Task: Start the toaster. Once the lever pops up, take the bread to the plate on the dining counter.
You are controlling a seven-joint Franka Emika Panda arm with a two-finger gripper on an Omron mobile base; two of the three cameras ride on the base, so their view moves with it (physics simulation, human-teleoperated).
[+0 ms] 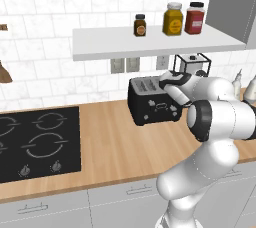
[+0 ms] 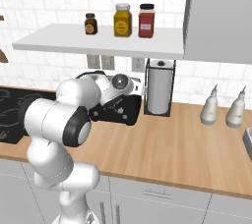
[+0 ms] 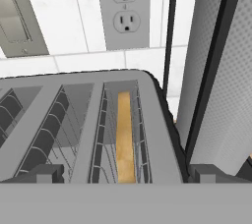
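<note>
Toward the worktop's [image 1: 115, 137] back edge, against the tiled wall, sits the toaster [image 1: 150, 103], hob [image 1: 37, 144] well apart at the left edge. Tool [image 3: 125, 175] hangs right over the toaster's top, fingers [image 3: 47, 173] spread wide, pinching nothing; one fingertip sits low left in hand view, the other low right, with the slots between them.

Bread [image 3: 125, 137] stands on edge inside the right slot, straight ahead of the tool and between its fingertips, not touching them. Left slot shows bare wire guides.

Hand view gives the slot contents plus a wall socket [image 3: 124, 9] behind the toaster and the paper-towel roll [image 3: 221, 80] just beside its right side. Left base view shows the toaster's front with its light controls and the arm's wrist over its right end; bread can't be made out there. Right base view: toaster [image 2: 120, 107] mostly hidden behind the arm, towel roll in its black frame just right of it, two pale bottles [image 2: 224, 106] further along the worktop. Shelf [image 1: 150, 42] above carries three jars [image 1: 172, 19].
</note>
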